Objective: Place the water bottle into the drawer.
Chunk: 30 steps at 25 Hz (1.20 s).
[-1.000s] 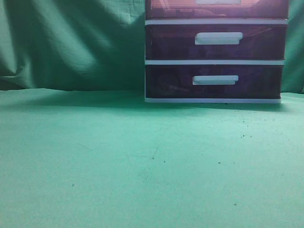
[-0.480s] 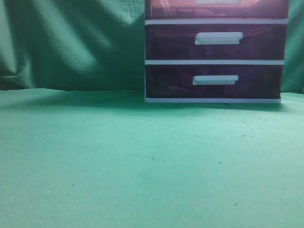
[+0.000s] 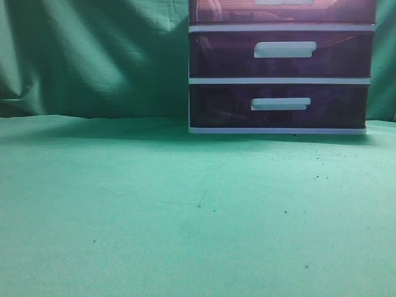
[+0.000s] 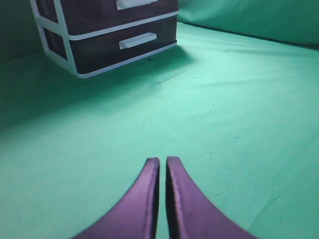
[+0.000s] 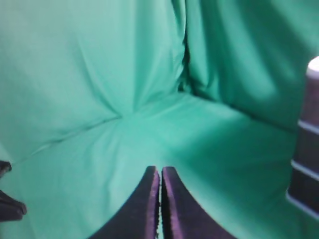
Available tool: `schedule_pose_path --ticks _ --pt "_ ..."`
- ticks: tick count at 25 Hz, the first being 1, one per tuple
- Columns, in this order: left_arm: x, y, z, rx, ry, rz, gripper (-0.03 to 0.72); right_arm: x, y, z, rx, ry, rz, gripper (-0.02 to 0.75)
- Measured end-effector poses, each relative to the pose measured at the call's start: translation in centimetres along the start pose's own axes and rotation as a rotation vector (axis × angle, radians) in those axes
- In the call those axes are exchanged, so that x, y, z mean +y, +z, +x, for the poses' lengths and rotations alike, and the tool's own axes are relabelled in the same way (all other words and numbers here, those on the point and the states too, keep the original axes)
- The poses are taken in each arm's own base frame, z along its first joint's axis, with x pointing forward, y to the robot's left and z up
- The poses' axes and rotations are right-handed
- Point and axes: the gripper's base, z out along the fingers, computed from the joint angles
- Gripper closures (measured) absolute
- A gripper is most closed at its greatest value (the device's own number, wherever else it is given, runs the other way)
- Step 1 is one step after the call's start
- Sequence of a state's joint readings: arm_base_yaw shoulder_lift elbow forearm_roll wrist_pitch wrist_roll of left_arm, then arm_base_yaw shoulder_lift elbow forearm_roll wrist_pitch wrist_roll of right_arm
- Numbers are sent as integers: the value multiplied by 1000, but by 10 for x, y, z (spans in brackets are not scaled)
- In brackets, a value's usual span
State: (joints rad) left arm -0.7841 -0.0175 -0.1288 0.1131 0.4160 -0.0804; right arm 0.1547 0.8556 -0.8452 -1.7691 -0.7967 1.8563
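Left pincer (image 4: 160, 164) sits at 6 o'clock in the left wrist view, its two dark purple fingers pressed together with only a hairline slit between them, holding nothing, poised over bare green cloth. Right pincer (image 5: 159, 173) is likewise drawn together and empty at 6 o'clock in the right wrist view, above the same cloth.

Beyond the fingers, the bench (image 3: 185, 216) spreads out under a green cover, smooth but flecked with small dark specks. Farther back, a green curtain (image 3: 93, 55) hangs in folds behind it, and in the right wrist view the cloth creases where backdrop meets surface.

At 1 o'clock in the exterior view stands the cabinet (image 3: 281, 80), white-framed, on the far part of the bench against the curtain. Its two lower drawers (image 3: 216, 105) are dark purple, translucent and closed, each with a white handle. The drawer (image 3: 235, 12) at the top is cut off by the frame edge; something pale shows dimly through its front, but what it is cannot be told. No water bottle can be made out in any view.
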Motion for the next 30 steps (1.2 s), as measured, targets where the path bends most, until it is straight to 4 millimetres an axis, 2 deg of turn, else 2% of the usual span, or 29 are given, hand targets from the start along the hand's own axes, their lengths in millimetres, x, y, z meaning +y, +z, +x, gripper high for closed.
schedule_pose_path --ticks 7,13,16,19,24,26,28,30 --pt "0 0 0 0 0 0 688 39 -39 -17 -131 -119 -2 738" --pt "0 0 0 0 0 0 688 62 -84 -34 -355 -171 186 738" --pt "0 0 0 0 0 0 688 78 -109 -34 -464 -205 244 738" --pt "0 0 0 0 0 0 688 73 -117 -24 -521 -177 338 738" --pt "0 0 0 -2 0 0 688 46 -109 3 -524 -263 528 738" --pt "0 0 0 -2 0 0 688 28 -108 19 -515 -149 645 738" --pt "0 0 0 -2 0 0 688 10 -110 41 -371 10 813 738" --pt "0 0 0 -2 0 0 688 1 -112 75 -59 166 924 738"
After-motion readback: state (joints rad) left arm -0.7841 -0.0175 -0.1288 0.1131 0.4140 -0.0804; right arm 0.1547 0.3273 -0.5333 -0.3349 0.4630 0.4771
